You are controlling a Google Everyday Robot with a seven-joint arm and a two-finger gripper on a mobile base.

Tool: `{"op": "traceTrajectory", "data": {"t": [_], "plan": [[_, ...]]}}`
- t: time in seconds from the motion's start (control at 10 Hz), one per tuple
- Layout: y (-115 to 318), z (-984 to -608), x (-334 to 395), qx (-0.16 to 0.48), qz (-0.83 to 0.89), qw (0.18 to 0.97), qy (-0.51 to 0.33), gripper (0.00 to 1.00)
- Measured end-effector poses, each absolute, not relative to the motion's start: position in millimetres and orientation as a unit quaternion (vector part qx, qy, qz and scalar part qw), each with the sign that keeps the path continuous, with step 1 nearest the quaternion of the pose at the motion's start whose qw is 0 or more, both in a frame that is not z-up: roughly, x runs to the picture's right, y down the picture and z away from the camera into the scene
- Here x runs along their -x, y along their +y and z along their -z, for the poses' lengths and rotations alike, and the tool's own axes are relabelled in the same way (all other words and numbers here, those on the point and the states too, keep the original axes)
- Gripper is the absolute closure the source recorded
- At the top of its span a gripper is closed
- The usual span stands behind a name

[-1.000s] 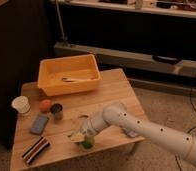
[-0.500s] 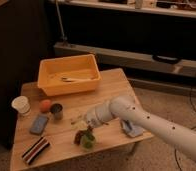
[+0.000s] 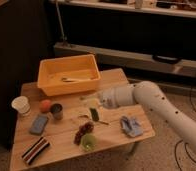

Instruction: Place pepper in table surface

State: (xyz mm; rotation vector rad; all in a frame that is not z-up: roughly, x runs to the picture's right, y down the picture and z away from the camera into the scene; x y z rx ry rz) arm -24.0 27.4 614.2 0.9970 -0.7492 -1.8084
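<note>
Gripper (image 3: 93,105) over the middle of the desk (image 3: 111,142), at the end of a white arm (image 3: 141,97) reaching in from the right. Fingers (image 3: 90,103) point mostly left, drawn in narrow on the top end of the pepper (image 3: 94,115). Pepper hangs upright directly below the fingers. Can't tell whether its lower tip touches the wood.

Containers:
- Yellow tub (image 3: 50,86) behind the fingers, at the far edge of the desk. One pale long utensil (image 3: 75,79) lies flat inside; can't tell what kind.
- Light green cup (image 3: 88,143) in front of the fingers, near the front edge of the desk. Contents too dim to make out.
- Small dark cup (image 3: 56,111) left of the fingers, upright. Inside not visible.
- White paper cup (image 3: 21,105) farther left, near the desk's left edge, upright. Inside not visible.

Loose items:
- Dark red grape cluster (image 3: 84,130) just in front of the fingers, between the pepper and the green cup, touching or nearly touching the cup's rim.
- Orange ball (image 3: 45,105) left of the fingers, just beside the dark cup.
- Blue sponge (image 3: 39,124) left and forward of the fingers.
- Striped flat block (image 3: 35,150) at the front left corner.
- Blue cloth (image 3: 131,125) right and forward of the fingers, under the arm's line.
</note>
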Motion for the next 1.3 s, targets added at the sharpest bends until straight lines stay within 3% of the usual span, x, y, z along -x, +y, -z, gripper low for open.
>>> {"op": "traceTrajectory", "data": {"t": [0.3, 0.6, 1.3], "plan": [[-32.4, -611.0, 0.4, -0.421, 0.704, 0.493, -0.288, 1.00], [-51.8, -639.1, -13.5, -0.405, 0.691, 0.525, -0.286, 1.00], [9.3, -790.0, -48.4, -0.298, 0.689, 0.593, -0.291, 1.00]]}}
